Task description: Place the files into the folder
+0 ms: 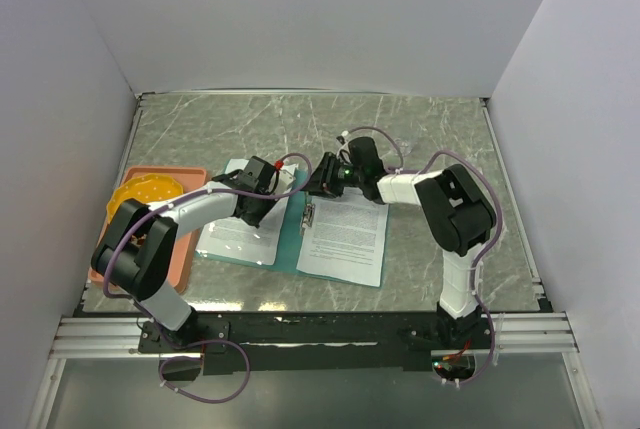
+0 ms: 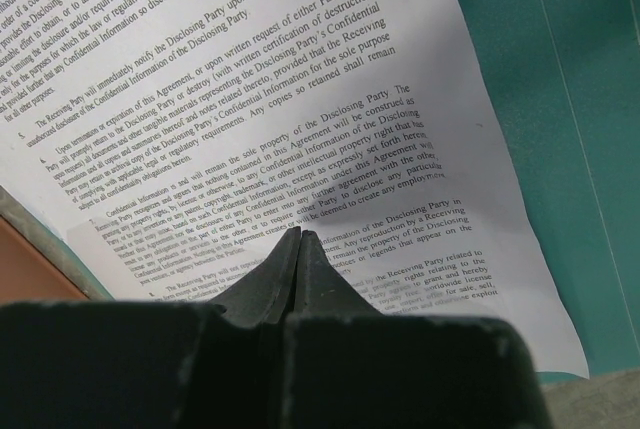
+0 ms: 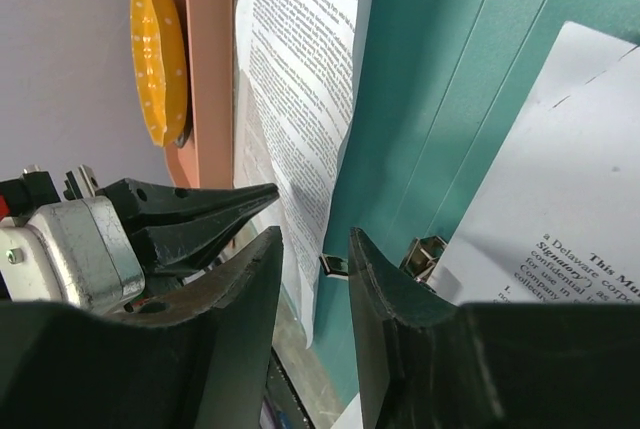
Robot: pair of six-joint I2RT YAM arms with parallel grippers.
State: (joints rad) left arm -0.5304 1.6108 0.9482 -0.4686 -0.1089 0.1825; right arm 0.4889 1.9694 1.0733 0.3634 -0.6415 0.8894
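Where folder (image 1: 291, 233) lies open flat at table centre: teal, book-like, spine running 12 to 6 o'clock, metal clip (image 1: 309, 215) on spine near its top. Printed sheet (image 1: 345, 233) on right-hand half at 3 o'clock of spine, covering most of that half. Second printed sheet (image 1: 240, 234) at 9 o'clock of spine, overlapping folder's left half and hanging past its left edge onto marble table (image 1: 430, 129). From left wrist, same sheet (image 2: 250, 119) dense with black text, teal folder (image 2: 550, 99) showing along its right side.

Left gripper (image 1: 262, 192) over upper part of left sheet, at 10 o'clock of clip. Fingertips (image 2: 300, 249) pressed together, no gap visible, tips down at paper; cannot tell if paper pinched. From right wrist, left gripper (image 3: 255, 199) seen as closed black point over left sheet (image 3: 300, 69).

Right gripper (image 1: 325, 181) just above spine top, at 12 o'clock of clip. Fingers (image 3: 380, 299) a narrow gap apart, nothing between, clip (image 3: 425, 257) and folder (image 3: 420, 99) seen beyond the gap, right sheet (image 3: 570, 199) at 3 o'clock.

Salmon-orange tray (image 1: 190, 244) at 9 o'clock of folder, near left table edge, touching or just beside left sheet. Yellow perforated round item (image 1: 140, 201) inside tray, partly hidden by left arm.
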